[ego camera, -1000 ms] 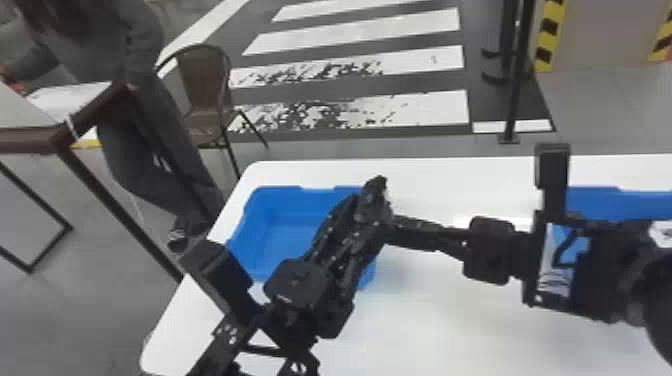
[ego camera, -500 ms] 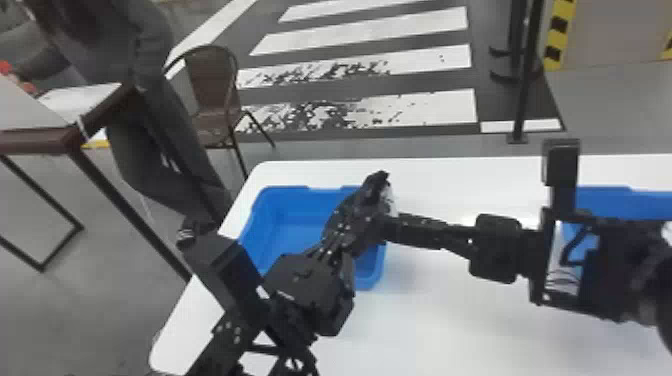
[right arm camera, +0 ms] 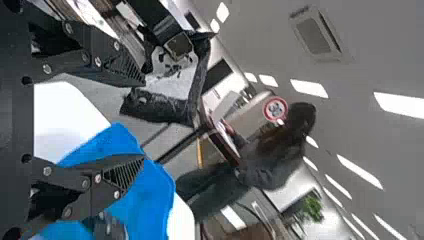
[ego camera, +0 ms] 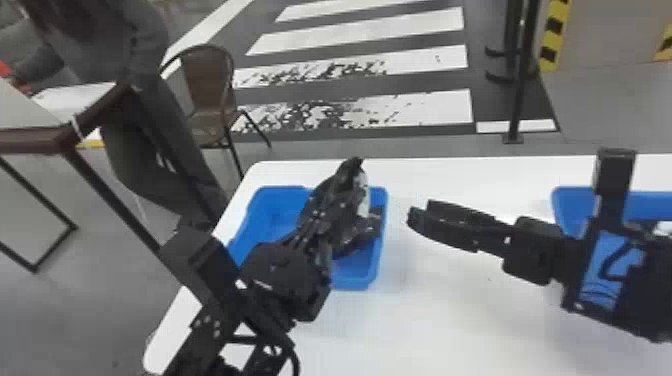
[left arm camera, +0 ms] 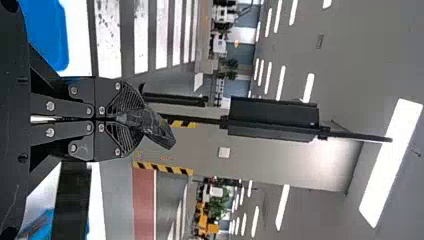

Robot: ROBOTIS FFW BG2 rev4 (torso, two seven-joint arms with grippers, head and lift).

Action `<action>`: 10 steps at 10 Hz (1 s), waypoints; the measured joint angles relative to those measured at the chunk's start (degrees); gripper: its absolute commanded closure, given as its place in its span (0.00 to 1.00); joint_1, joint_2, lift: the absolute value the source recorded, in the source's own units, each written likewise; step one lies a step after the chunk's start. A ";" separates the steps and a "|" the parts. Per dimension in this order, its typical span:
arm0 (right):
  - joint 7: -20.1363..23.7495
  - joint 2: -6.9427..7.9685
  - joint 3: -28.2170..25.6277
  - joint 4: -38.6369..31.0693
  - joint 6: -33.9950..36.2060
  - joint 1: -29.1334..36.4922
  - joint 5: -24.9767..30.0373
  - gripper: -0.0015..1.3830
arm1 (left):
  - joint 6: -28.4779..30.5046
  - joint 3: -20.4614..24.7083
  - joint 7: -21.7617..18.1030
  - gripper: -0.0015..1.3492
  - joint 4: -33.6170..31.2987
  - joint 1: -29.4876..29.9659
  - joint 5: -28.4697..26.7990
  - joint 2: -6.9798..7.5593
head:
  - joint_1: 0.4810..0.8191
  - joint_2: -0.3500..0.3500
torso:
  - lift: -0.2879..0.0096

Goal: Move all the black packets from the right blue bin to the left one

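In the head view my left gripper (ego camera: 336, 200) is over the right half of the left blue bin (ego camera: 272, 196), shut on a black packet with a white face (ego camera: 364, 196). The left wrist view has this gripper (left arm camera: 122, 119) with its tips closed on the dark packet (left arm camera: 159, 131). Just to the right of that bin, my right gripper (ego camera: 419, 216) is apart from the packet. In the right wrist view the right gripper (right arm camera: 145, 121) stands open, and the packet (right arm camera: 186, 82) is beyond its fingers. The right blue bin (ego camera: 567, 195) is partly behind the right arm.
Both bins stand on a white table (ego camera: 450, 320), whose left edge slants down past the left bin. Bare tabletop lies between the bins. Beyond the table are a brown chair (ego camera: 207, 95) and a dark post (ego camera: 520, 95).
My right gripper has let go of the packet, opened and drawn back a little to the right. The left gripper keeps hold of it, almost in place.
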 measured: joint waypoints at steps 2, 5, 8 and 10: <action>-1.80 0.37 -7.81 -5.80 -0.17 7.36 2.00 0.21 | -1.57 1.47 1.47 0.91 5.98 -3.35 -6.44 -0.38 | 0.63 0.86 | 0.50; -1.74 0.55 -10.05 -7.63 -0.28 9.53 2.36 0.19 | -6.22 2.37 2.01 0.54 26.20 -14.65 -16.21 -0.68 | 0.63 0.87 | 0.50; -1.74 0.37 -10.22 -8.42 -0.69 9.52 3.40 0.10 | -11.83 3.91 2.09 0.12 31.70 -18.01 -16.81 -0.67 | 0.63 0.88 | 0.50; -2.03 0.34 -12.69 -8.95 -0.65 9.60 7.09 0.10 | -14.24 4.95 2.12 0.16 22.30 -13.06 -9.39 -1.00 | 0.63 0.84 | 0.50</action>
